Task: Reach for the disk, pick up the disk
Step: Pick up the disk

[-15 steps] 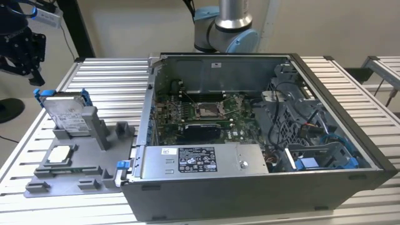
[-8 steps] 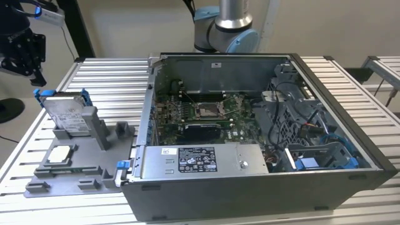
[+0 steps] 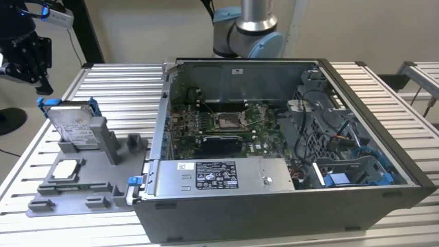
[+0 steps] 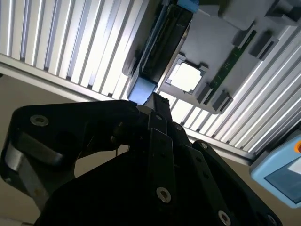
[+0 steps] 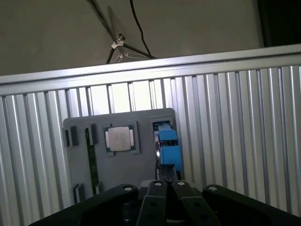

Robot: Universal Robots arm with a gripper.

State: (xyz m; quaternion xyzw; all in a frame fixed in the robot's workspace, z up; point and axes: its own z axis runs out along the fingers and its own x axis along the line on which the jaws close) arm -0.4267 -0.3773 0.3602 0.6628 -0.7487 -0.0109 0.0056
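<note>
gripper (image 3: 41, 82), fingers together, hangs above the upright disk (image 3: 74, 127), apart.

We see glare whitening the worktop (image 4: 70, 40) slats in the second wrist view, the tool (image 4: 156, 100) a dark silhouette.

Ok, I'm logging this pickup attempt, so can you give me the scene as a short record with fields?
gripper: above the disk, apart from it
disk: stands tilted in a slot of the grey fixture, blue carrier around it
chip: lies flat in the same fixture, in front of the disk in the exterior view
computer case: open, at the exterior view's right of the fixture
table: slatted metal, bears fixture and case
status: disk not yet picked up
</note>
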